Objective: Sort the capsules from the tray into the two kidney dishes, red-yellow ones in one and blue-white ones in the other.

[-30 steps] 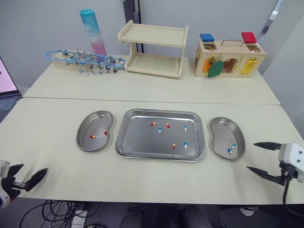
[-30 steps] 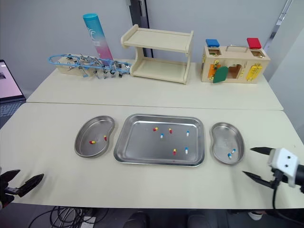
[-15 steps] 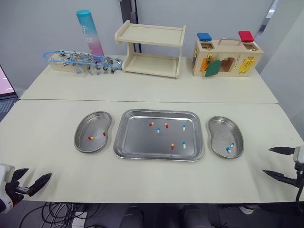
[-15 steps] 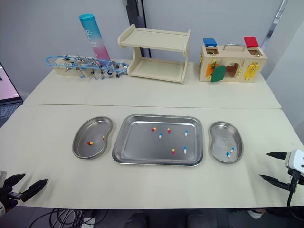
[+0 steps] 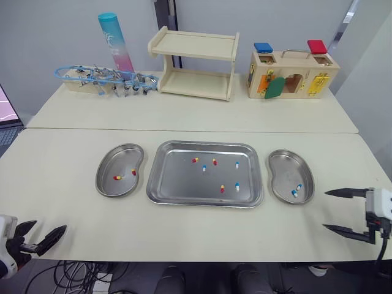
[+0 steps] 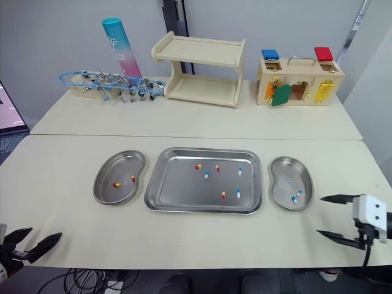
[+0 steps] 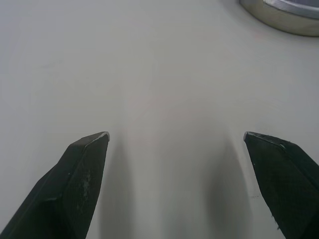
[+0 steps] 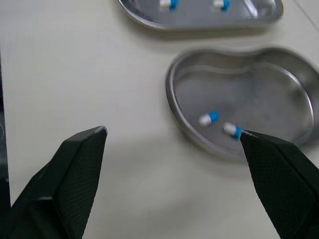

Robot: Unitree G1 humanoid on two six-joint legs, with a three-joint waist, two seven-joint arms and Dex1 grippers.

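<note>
**Cut Off or Too Small**

In the left wrist view, a shiny steel rim (image 7: 281, 15) is cropped at the corner; we cannot tell tray from dish. In the right wrist view, the edge cuts the flat steel tray (image 8: 199, 17), and one end of a blue-white capsule (image 8: 230, 130) slips behind a black finger (image 8: 279, 169) of the right gripper (image 8: 173, 132). We cannot name the metal pieces (image 5: 122, 82) in the blue-rimmed rack (image 5: 73, 72).

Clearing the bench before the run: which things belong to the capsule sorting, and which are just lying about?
Job: tray, left kidney dish, right kidney dish, red-yellow capsules, blue-white capsules.
Lying about: wooden shelf, wooden latch box, blue-pink tube, blue wire rack.
</note>
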